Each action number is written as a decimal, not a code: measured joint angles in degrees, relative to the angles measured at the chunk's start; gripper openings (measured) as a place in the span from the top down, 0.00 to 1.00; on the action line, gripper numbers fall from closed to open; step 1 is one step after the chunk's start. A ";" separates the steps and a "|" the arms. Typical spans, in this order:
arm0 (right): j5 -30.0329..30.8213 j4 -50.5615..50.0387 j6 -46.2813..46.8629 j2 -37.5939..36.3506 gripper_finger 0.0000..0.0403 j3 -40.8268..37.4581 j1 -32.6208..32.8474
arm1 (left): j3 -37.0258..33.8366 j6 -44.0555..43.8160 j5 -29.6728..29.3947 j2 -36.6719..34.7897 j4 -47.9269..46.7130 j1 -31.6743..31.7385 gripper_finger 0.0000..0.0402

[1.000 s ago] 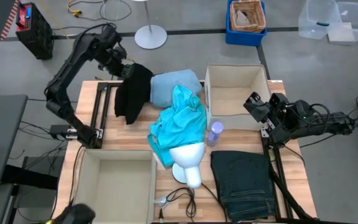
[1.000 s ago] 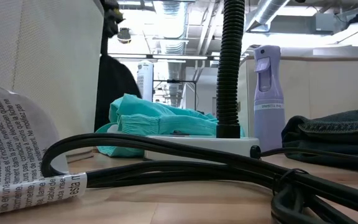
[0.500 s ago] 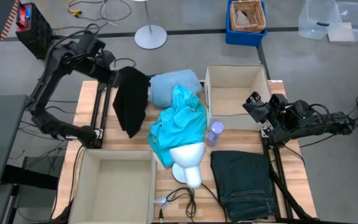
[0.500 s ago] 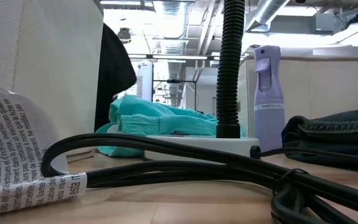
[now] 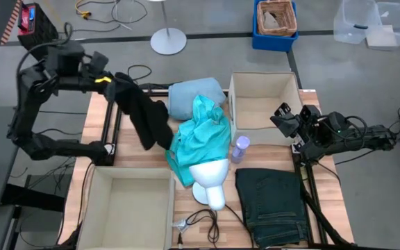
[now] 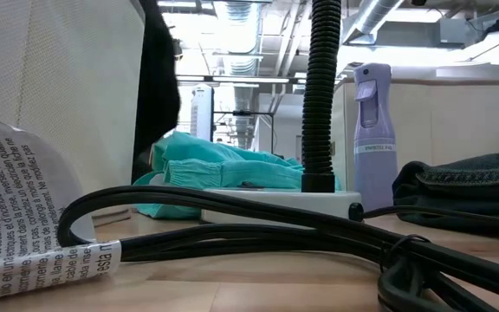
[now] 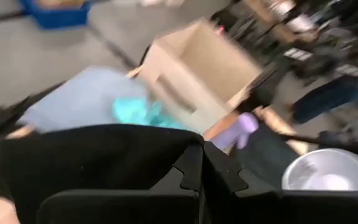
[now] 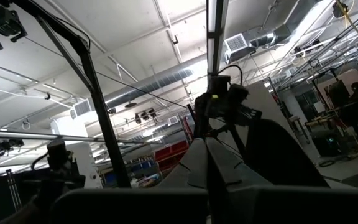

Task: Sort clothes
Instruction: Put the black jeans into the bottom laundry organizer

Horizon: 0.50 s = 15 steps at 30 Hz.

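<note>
My left gripper (image 5: 108, 78) is raised over the table's far left corner, shut on the black garment (image 5: 148, 118), which also shows in the low view (image 6: 156, 78) and the left wrist view (image 7: 86, 162). The bright teal shirt (image 5: 201, 135) lies on the table's middle, partly over the pale blue garment (image 5: 189, 97) behind it. The dark jeans (image 5: 273, 198) lie folded at the near right. My right gripper (image 5: 283, 119) waits shut at the table's right edge, pointing up (image 8: 207, 163). My left gripper pinches the black garment's upper end (image 7: 166, 155) between its two shut fingers; how many layers, I cannot tell. The garment hangs long and slack below the gripper. Its lower end (image 5: 162, 139) is by the teal shirt's left edge; whether it touches the table I cannot tell.
A white desk lamp (image 5: 210, 182) stands at the teal shirt's near edge, with a lilac bottle (image 5: 240, 147) to its right. One open cardboard box (image 5: 233, 104) stands at the far right, another (image 5: 96, 208) at the near left. Cables (image 5: 200, 221) lie at the near edge.
My left gripper has gone up and toward the table's left edge, still shut on the black garment. The garment has been drawn up off the table from a heap into a long hanging strip, and its lower end has swung toward the teal shirt.
</note>
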 joint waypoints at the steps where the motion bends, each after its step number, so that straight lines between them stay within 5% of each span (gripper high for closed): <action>1: 0.00 -0.02 0.01 0.00 0.98 0.02 0.00 | 0.00 -0.45 0.49 -0.43 1.46 -0.64 1.00; 15: 0.00 -0.60 0.02 0.00 0.98 0.00 0.00 | 0.00 3.39 10.81 -5.83 20.71 -9.07 1.00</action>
